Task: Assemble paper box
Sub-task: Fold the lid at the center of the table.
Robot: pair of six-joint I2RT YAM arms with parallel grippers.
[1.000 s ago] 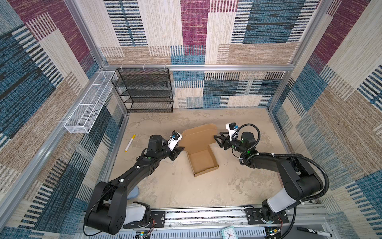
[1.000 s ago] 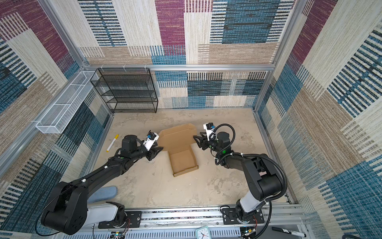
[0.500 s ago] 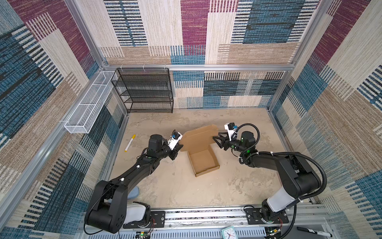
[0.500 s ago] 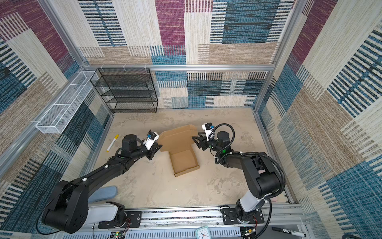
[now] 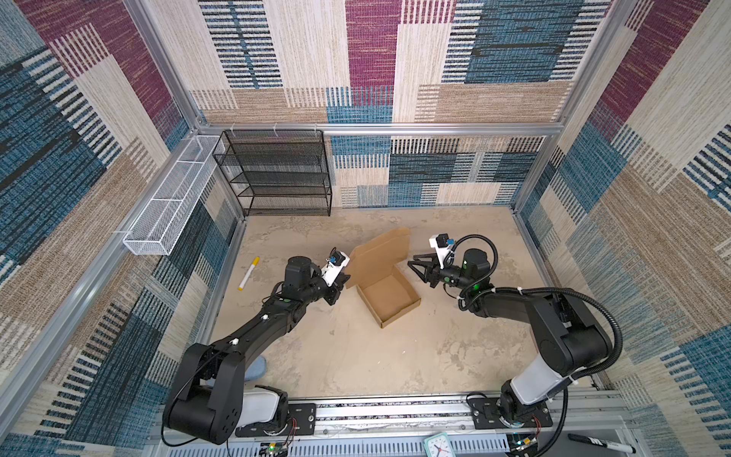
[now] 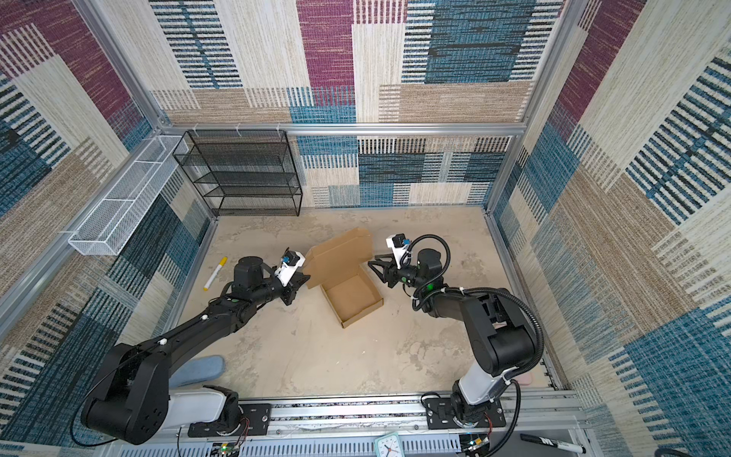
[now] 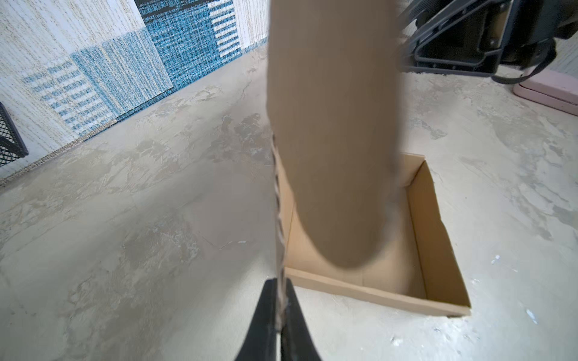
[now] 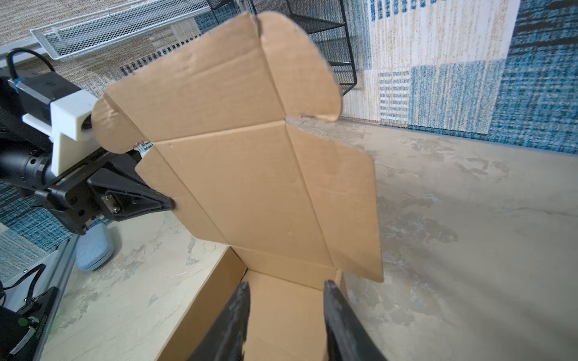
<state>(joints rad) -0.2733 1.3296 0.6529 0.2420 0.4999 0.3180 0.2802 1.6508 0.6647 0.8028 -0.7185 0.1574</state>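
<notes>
The paper box [image 5: 389, 297] is brown cardboard, a shallow open tray on the floor with its lid [image 5: 380, 253] standing up at the far side. Both top views show it; the tray [image 6: 352, 297] lies between the two arms. My left gripper [image 7: 281, 300] is shut on the thin edge of the lid's side flap [image 8: 162, 187]. It shows in a top view as the left gripper [image 5: 343, 281] at the lid's left edge. My right gripper [image 8: 284, 290] is open and hovers over the tray's right side, holding nothing. A top view puts the right gripper [image 5: 413, 267] just right of the lid.
A yellow-capped marker [image 5: 248, 273] lies on the floor left of the left arm. A black wire shelf [image 5: 277, 174] stands at the back left, with a white mesh basket [image 5: 170, 198] on the left wall. A blue pad [image 5: 253, 368] sits near the left arm's base.
My left gripper has closed on the lid's side flap. The right gripper's fingers have narrowed and it has edged a little toward the box.
</notes>
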